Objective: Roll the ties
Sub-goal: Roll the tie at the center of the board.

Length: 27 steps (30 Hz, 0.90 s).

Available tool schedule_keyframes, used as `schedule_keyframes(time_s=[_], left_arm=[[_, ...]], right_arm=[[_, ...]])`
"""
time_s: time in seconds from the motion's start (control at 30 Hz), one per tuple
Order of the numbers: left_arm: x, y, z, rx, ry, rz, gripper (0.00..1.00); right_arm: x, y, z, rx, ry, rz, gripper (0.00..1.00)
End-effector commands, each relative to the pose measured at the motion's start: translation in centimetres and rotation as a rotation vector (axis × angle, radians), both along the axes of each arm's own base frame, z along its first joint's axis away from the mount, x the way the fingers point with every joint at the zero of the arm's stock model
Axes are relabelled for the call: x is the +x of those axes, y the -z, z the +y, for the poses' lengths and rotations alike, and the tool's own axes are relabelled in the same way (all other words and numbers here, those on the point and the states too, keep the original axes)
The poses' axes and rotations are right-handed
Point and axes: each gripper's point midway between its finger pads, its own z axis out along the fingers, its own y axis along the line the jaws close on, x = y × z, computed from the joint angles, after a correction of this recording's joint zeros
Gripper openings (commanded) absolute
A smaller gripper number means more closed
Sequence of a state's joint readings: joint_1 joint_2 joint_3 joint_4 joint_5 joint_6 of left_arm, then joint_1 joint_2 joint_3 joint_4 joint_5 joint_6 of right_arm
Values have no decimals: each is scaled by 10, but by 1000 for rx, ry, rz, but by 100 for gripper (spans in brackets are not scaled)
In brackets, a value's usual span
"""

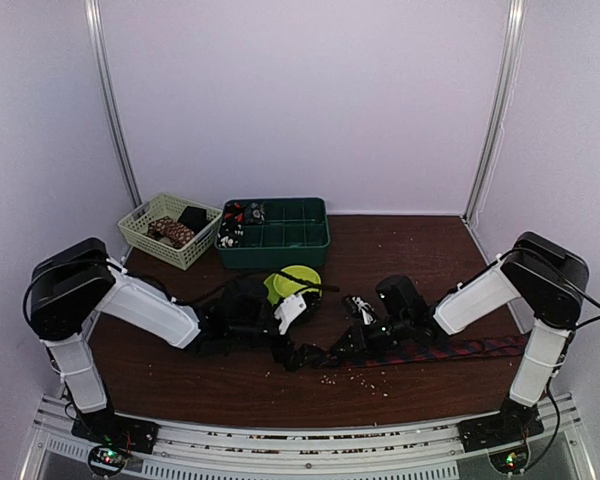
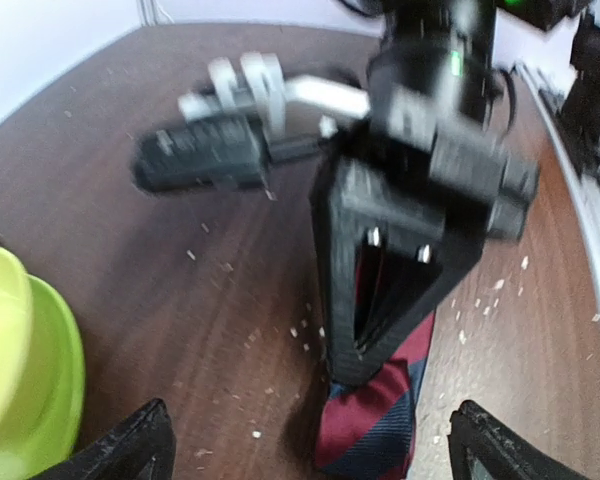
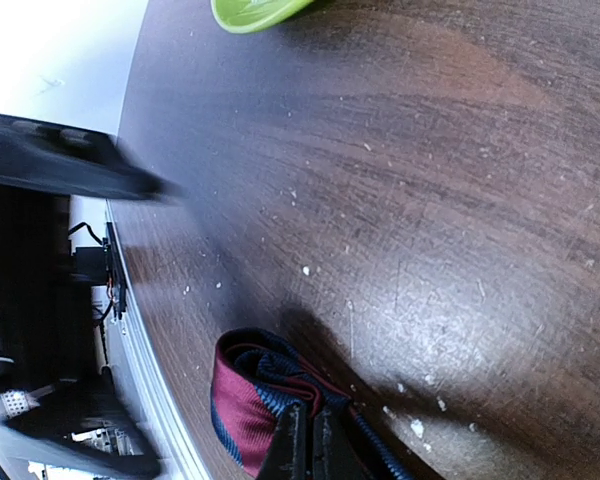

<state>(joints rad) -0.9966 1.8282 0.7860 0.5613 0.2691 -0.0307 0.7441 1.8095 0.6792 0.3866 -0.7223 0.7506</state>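
**Q:** How does the right gripper [image 3: 311, 445] stand?
**A:** Its jaws are drawn narrow and pinch a folded end of the red-and-navy striped tie [image 3: 252, 385], at the bottom centre of the right wrist view. The fold bulges to the left of the fingertips and rests on the dark wooden table [image 3: 430, 200].

**Q:** And the left gripper [image 2: 310, 445]?
**A:** It is spread wide. Its fingers [image 2: 135, 445] sit at the two lower corners of the left wrist view, and the tie's end lies on the table between them. The right gripper fills the centre of that view, blurred, just above the tie.

**Q:** Where does the rest of the tie lie?
**A:** In the top view it runs flat along the table, from the two grippers at lower centre out to the right side of the frame.

**Q:** What surrounds them?
**A:** A lime-green bowl [image 1: 296, 281] sits just behind the grippers. A dark green divided tray [image 1: 275, 232] and a pale woven basket [image 1: 168, 230] stand at rear left. Pale crumbs [image 1: 355, 378] lie scattered just below the tie.
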Motion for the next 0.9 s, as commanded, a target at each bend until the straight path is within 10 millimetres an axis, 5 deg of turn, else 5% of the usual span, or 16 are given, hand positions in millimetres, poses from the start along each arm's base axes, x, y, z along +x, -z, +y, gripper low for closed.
schedule_keyframes(time_s=[0.0,0.13,0.27,0.57,0.73,0.87], left_arm=[[-10,15,-23,-17,95,-60,98],[-16,36,-30,-2,136,-64,97],[-19,51,-35,23,169,-52,86],[-26,69,-32,86,201,2,36],[-33,79,-21,125,205,28,29],[-33,80,-20,134,206,30,30]], right_arm=[[-7,31,-18,-84,17,40,0],[-8,33,-21,-85,19,45,0],[-9,33,-21,-85,14,44,0],[-7,21,-19,-61,23,39,0],[-8,-4,-16,-15,22,31,26],[-11,-17,-11,24,21,43,32]])
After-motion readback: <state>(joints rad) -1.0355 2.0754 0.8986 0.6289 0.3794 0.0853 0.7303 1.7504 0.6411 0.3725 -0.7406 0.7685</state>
